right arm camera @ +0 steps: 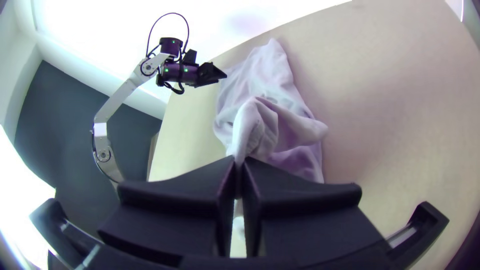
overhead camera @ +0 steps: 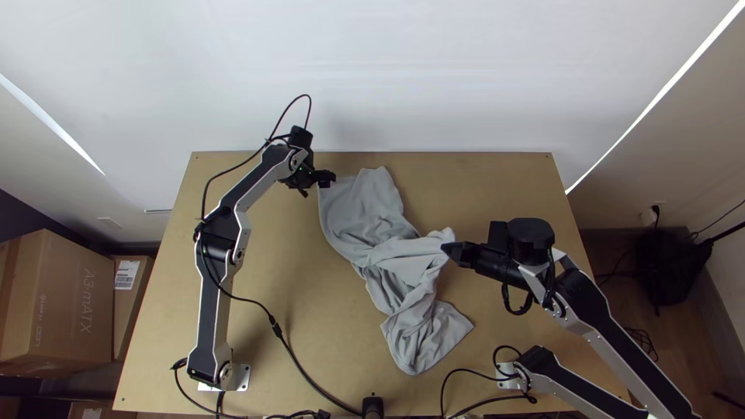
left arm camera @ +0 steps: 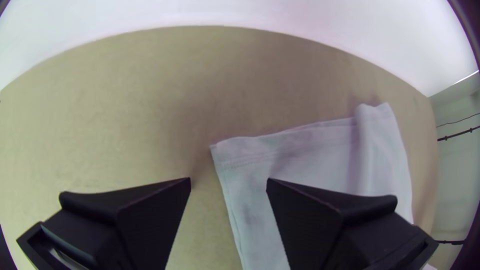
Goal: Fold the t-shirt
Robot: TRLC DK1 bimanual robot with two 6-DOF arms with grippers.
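Observation:
In the top view the grey t-shirt (overhead camera: 361, 206) lies bunched and twisted, stretched diagonally over the table. My left gripper (overhead camera: 330, 180) is over its far left corner; in the left wrist view the left gripper (left arm camera: 228, 182) stands open, with the shirt's hemmed corner (left arm camera: 240, 155) between and beyond its fingers, not pinched. My right gripper (overhead camera: 448, 248) is at the shirt's right middle; in the right wrist view the right gripper (right arm camera: 239, 162) is shut on a raised fold of the shirt (right arm camera: 257, 125).
The light wooden table (overhead camera: 272, 334) has bare wood left and right of the shirt. A white wall (overhead camera: 434, 77) rises behind its far edge. Black cables (overhead camera: 299, 365) cross the near left part. Cardboard boxes (overhead camera: 58, 299) stand beyond the left edge.

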